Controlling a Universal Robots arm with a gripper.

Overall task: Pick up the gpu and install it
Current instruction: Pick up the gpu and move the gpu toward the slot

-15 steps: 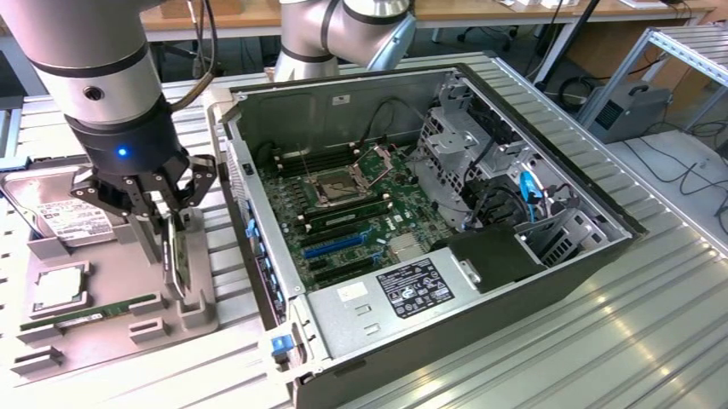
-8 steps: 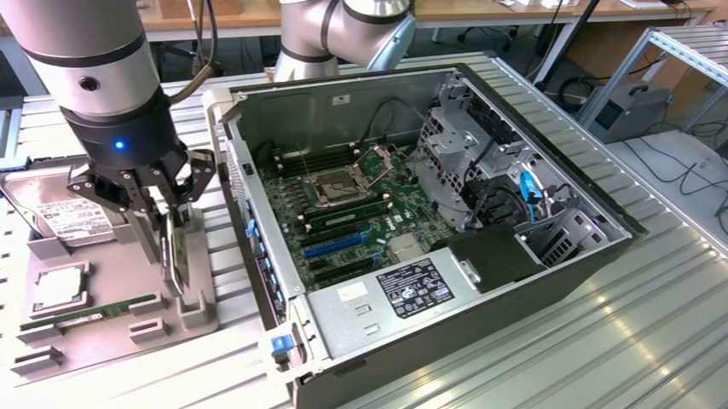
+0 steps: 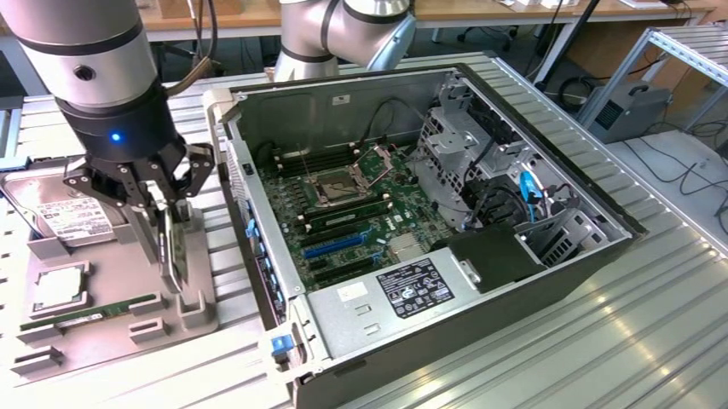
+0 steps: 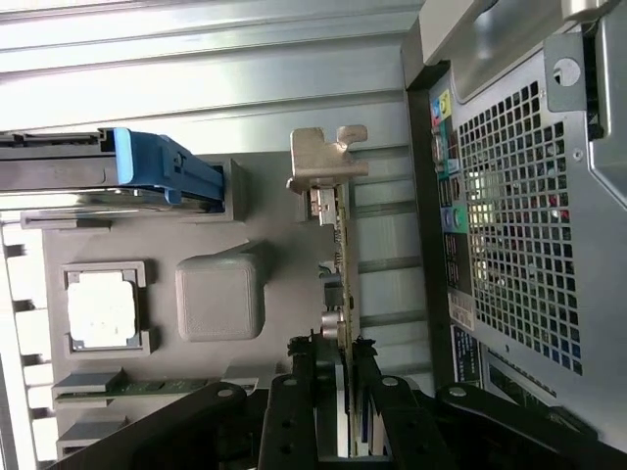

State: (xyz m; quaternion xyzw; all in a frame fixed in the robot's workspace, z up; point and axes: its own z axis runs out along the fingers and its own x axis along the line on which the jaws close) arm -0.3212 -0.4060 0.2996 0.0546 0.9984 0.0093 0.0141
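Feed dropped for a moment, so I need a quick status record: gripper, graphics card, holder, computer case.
gripper: closed on the graphics card, one finger on each face
graphics card: upright in the gripper, clear above the grey holder
holder carries: hard drive, processor, memory stick
computer case: open, on the exterior view's right of the holder; graphics card not in it

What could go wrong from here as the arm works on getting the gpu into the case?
1. The gpu hangs on edge from the end effector, out of the holder; an off-square insertion may bind it in the slot.
2. The holder sits close beside the case; the bracket could catch its wall.
3. Loose cables inside the case might snag the card.
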